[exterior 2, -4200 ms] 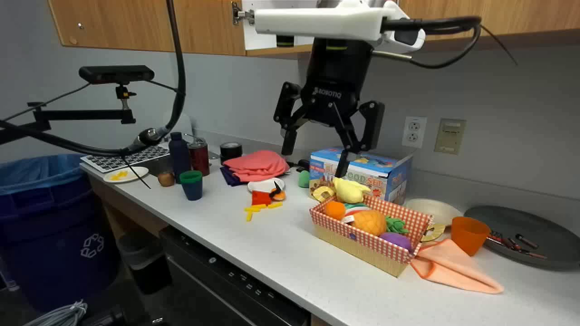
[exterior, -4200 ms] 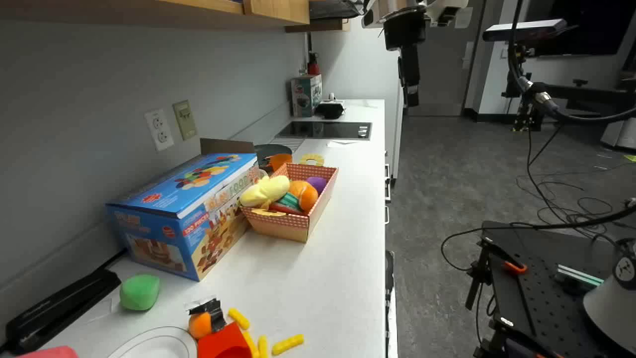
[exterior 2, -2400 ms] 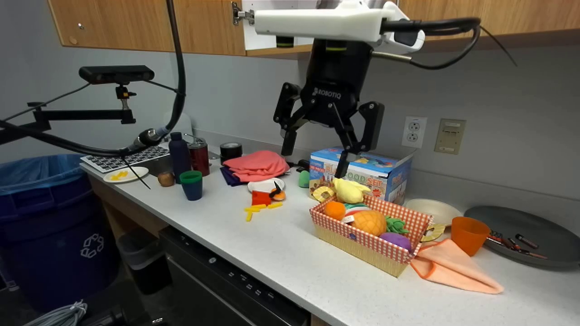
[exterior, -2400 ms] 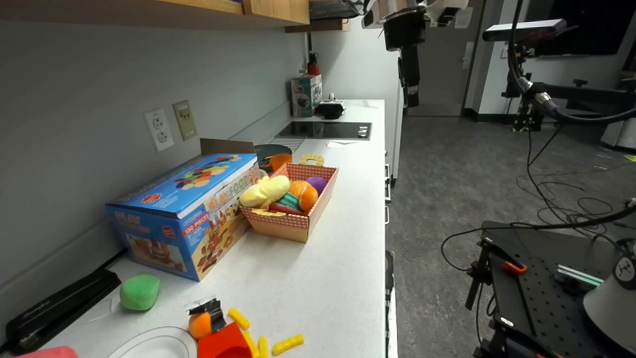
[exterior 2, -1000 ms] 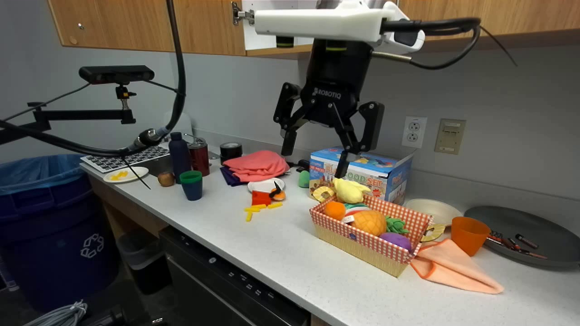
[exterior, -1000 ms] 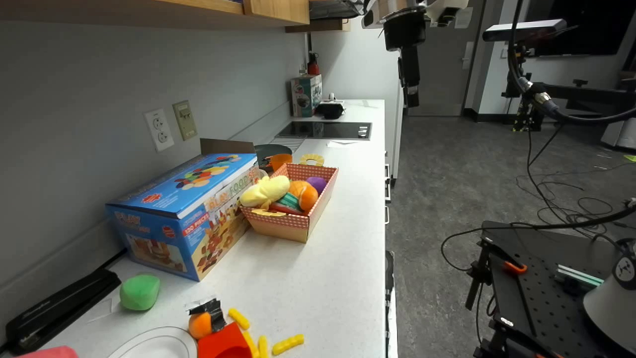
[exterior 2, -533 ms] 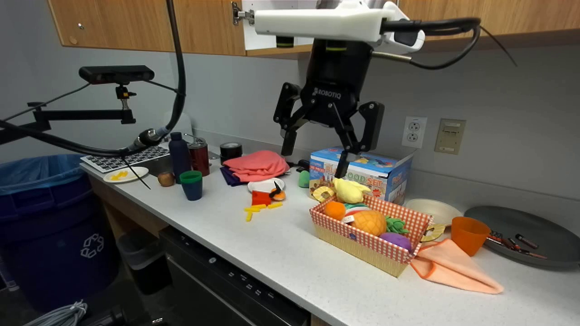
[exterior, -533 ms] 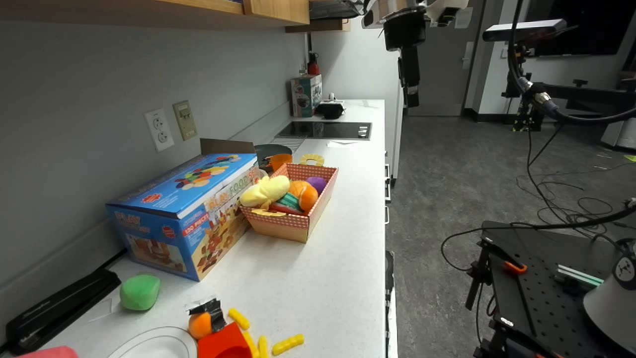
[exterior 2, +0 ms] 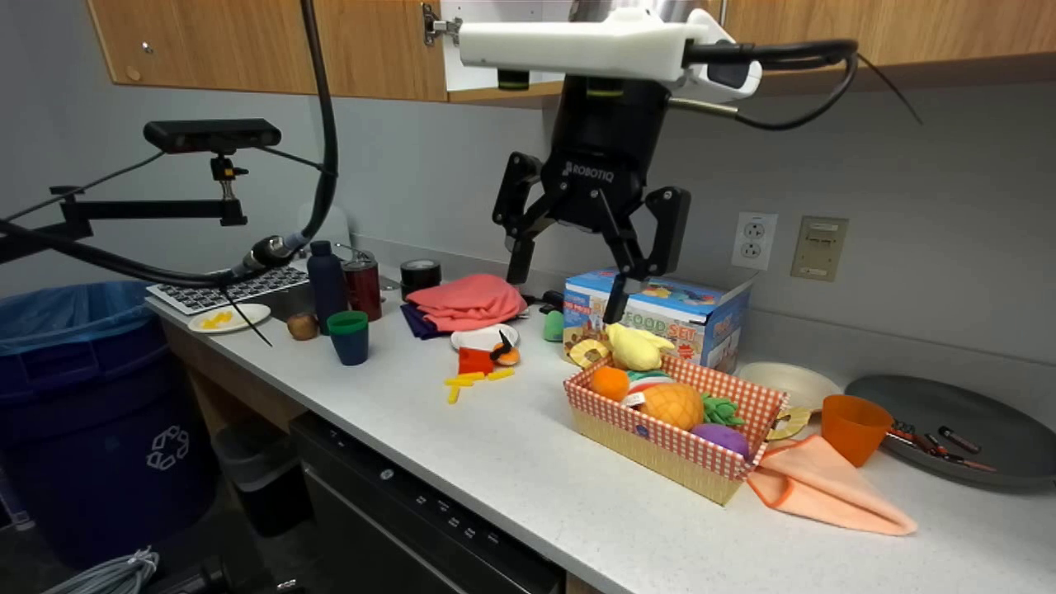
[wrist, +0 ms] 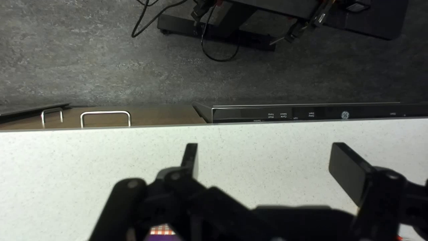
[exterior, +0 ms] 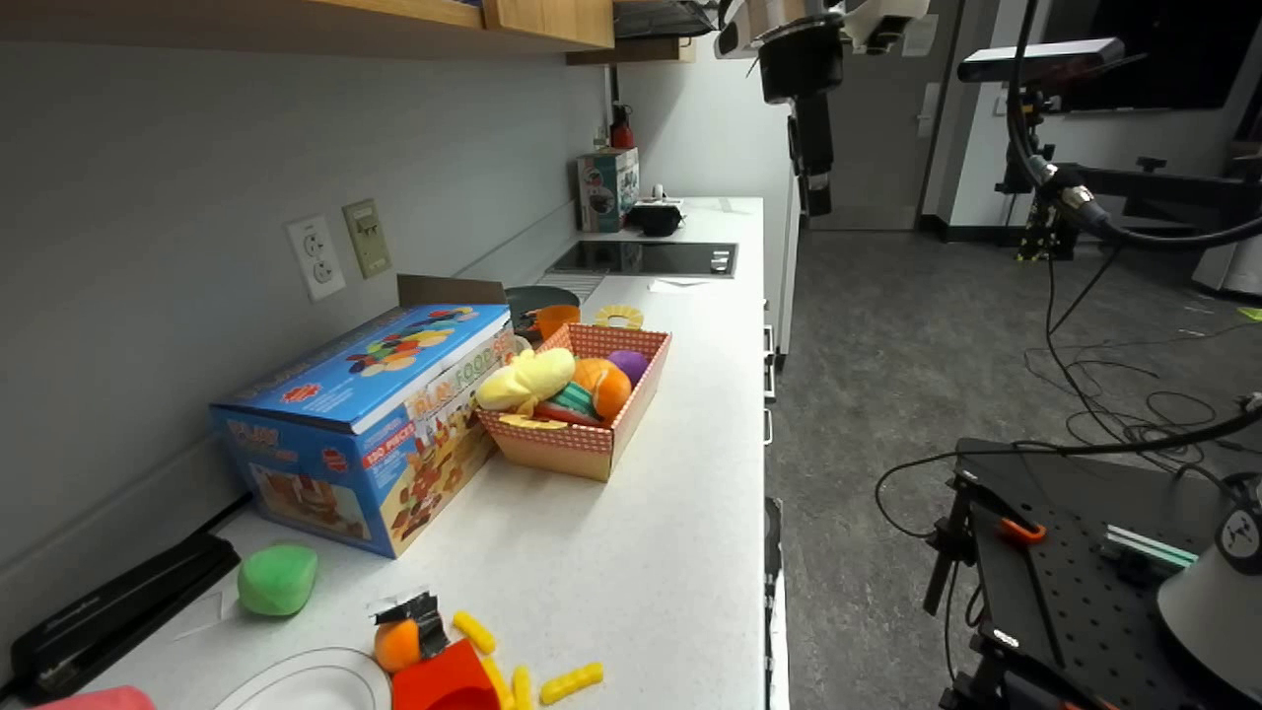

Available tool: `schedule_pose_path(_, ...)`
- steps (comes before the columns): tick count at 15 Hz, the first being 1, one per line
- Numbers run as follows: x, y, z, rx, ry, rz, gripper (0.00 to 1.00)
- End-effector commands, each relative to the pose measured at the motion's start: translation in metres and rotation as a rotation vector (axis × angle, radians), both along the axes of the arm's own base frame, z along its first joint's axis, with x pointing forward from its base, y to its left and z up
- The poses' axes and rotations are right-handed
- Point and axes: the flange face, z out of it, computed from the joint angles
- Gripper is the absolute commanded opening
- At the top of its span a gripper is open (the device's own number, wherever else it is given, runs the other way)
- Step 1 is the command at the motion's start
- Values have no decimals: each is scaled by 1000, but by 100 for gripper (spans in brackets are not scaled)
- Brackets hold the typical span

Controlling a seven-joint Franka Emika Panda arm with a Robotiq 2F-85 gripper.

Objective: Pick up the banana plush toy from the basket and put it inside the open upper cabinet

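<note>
Banana plush toy (exterior 2: pixel 635 348) lies in the basket (exterior 2: pixel 656 456), apparently over one edge; the Robotiq gripper (exterior 2: pixel 567 285) hangs higher, jaws spread.

Yellow banana plush toy (exterior 2: pixel 636 348) lies in checked basket (exterior 2: pixel 652 452), upper cabinet (exterior: pixel 266 28) open.

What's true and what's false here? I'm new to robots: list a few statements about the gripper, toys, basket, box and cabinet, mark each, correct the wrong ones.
1. The banana plush toy is at a corner of the basket. True.
2. The gripper is shut around the banana plush toy. False: the gripper is open and holds nothing.
3. A purple toy lies in the basket. True.
4. The blue box sits inside the basket. False: the blue box stands beside it, on the counter.
5. The upper cabinet is closed. False: the upper cabinet is open.
6. An orange cup stands outside the basket. True.
</note>
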Motion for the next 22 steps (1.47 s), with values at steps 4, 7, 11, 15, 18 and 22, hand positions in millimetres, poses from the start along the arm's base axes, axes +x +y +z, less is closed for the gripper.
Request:
schedule_pose_path(4,-23,27,69,-34,-64,52,100)
schedule_pose_path(7,-32,45,115,-27,-117,82,100)
schedule_pose_path(11,-43,68,167,-39,-191,126,100)
schedule_pose_path(15,-52,91,213,-53,-256,175,100)
schedule_pose_path(18,-70,96,232,-46,-280,207,100)
schedule_pose_path(22,-105,99,246,-46,-310,233,100)
